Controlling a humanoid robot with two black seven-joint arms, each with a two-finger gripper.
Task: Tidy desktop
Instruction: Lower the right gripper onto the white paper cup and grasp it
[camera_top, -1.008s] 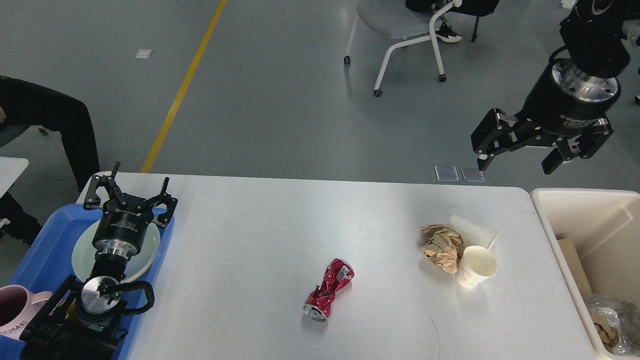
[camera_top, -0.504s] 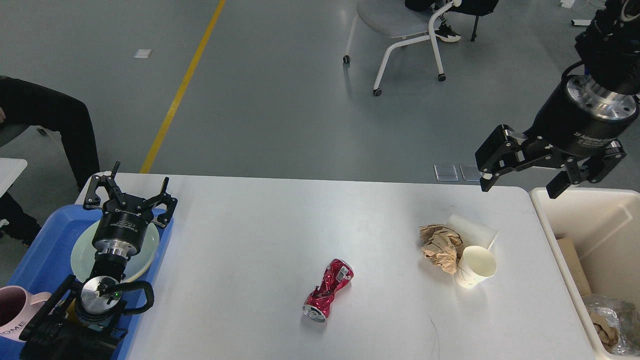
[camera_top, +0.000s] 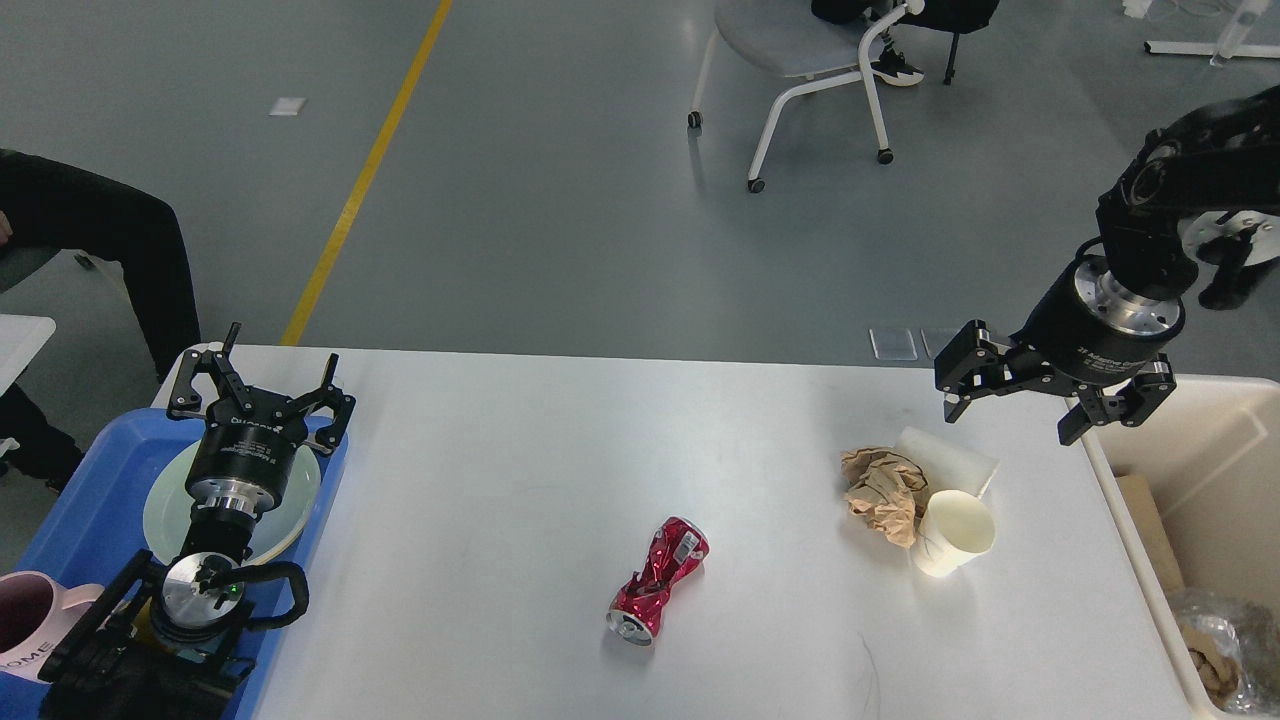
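The large white rectangular tabletop with rounded corners fills the lower middle of the head view, with a blue plastic tray at its left edge and a beige open bin at its right edge. Rubbish lies on it: a crushed red metal drink can near the middle of the front edge, and toward the right edge a tight cluster of a crumpled brown paper wad, a cream paper cup standing upright and a white paper cup on its side behind it, all touching or nearly so. The right end effector hangs above the far right corner, just beyond the cluster, fingers spread wide and holding nothing. The left end effector sits over a pale green plate in the tray, fingers apart and empty. By my reading, the step in hand is the approach to the next piece of rubbish, probably one from the cluster by the bin. The next move calls for lowering the right end effector toward the cluster, picking one item and straddling it cleanly without dragging its neighbours; the cups look light and easily crushed or rolled.
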